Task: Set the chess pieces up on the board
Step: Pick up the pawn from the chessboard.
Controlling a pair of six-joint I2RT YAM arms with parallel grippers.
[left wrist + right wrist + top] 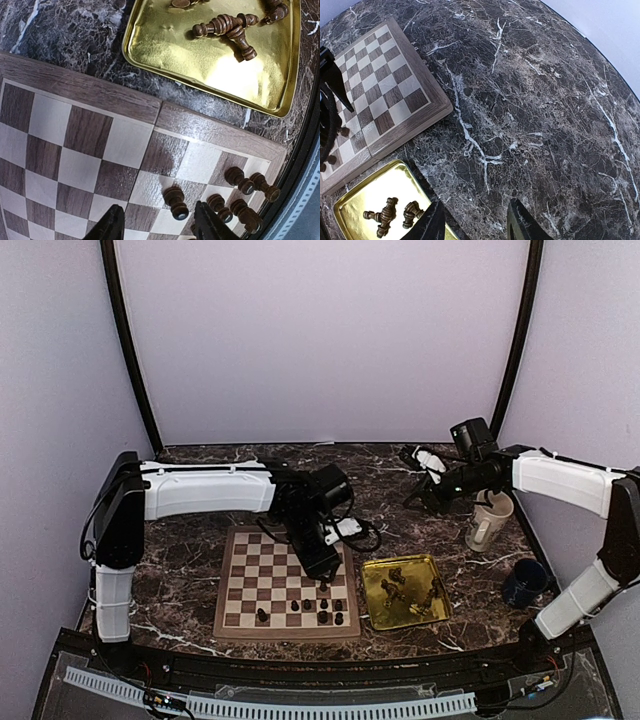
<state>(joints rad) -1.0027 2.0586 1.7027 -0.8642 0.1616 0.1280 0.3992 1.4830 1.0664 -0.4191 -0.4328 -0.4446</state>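
Top view, hard to read: the chess pieces [323, 604] are mere specks; we count about eight on the board [250, 575], bunched toward its near right corner; types unreadable; those in the gold tray [372, 572] blur into its glare
Top view, left gripper [323, 573]: low over the board's right side; its own body hides the jaws; one piece stands just below it
Top view, right gripper [418, 456]: raised over the far right of the table [200, 540], near a cream mug [490, 522], well apart from a blue cup [523, 582]; we cannot tell its opening here
Left wrist, cut off: only the two fingertips [114, 227] show, at the bottom edge; the tray is cropped at the top
Left wrist, grip: jaws parted, gripping nothing; one piece [176, 202] stands on a board square between them, nearer one finger; we see no contact; four more stand beside it toward the corner
Left wrist, extra: pieces in the tray lie toppled, which the top view does not resolve
Right wrist, grip: fingers [432, 225] spread apart, nothing between them; marble beneath
Right wrist, extra: board and tray sit at the left, both cut by the frame; a dark shape at the left edge overlaps the board; it is the left gripper
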